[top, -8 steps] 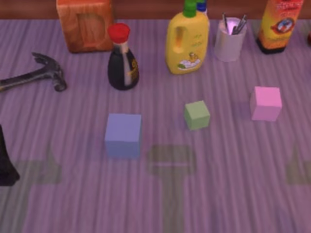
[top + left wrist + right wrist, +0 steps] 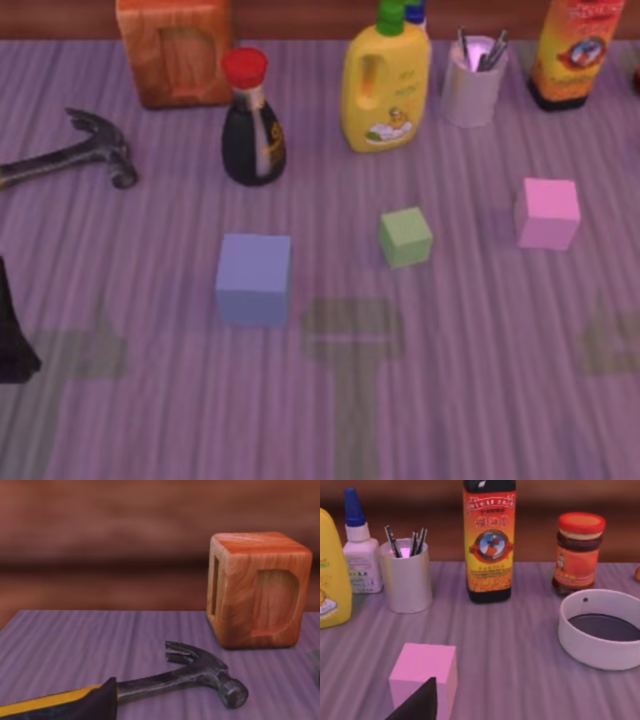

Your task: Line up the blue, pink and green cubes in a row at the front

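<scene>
The right gripper point(image 2: 417, 705), its finger spacing impossible to tell, hovered well away from the pink cube point(image 2: 424, 680); a low approach risked shoving it.

The blue cube point(image 2: 254, 279), green cube point(image 2: 405, 237) and pink cube point(image 2: 547, 213) before me look matt and smooth. My table point(image 2: 480, 400) wears a purple, finely streaked matt top. The hammer point(image 2: 150, 687) has a dark, dully shining metal head and what may be a rubber grip. The box point(image 2: 257, 590) is polished wood. The bowl point(image 2: 600, 627) looks matt white.
</scene>
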Available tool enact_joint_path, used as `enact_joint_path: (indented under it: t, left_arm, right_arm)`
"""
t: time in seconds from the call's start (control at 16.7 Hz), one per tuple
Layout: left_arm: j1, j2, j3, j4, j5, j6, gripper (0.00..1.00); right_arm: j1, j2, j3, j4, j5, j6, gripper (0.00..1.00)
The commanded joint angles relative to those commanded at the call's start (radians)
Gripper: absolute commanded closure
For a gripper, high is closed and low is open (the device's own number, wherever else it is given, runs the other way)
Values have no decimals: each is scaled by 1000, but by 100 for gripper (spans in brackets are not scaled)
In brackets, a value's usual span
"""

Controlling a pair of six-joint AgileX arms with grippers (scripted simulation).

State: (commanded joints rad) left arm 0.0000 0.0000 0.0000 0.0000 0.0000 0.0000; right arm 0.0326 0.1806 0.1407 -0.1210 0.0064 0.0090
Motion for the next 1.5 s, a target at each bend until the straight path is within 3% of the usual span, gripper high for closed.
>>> enact_joint_path:
  t: [0.48,0.96,1.5]
  left_arm:
    - [0,0,0,0,0,0,0]
    - [0,0,0,0,0,0,0]
    - [0,0,0,0,0,0,0]
  right_arm:
    - [128,686,468,-472,18,51,0]
    - [305,1567,1179,-993,15,126,0]
    - [457,2190,1980,-1280,4,212,0]
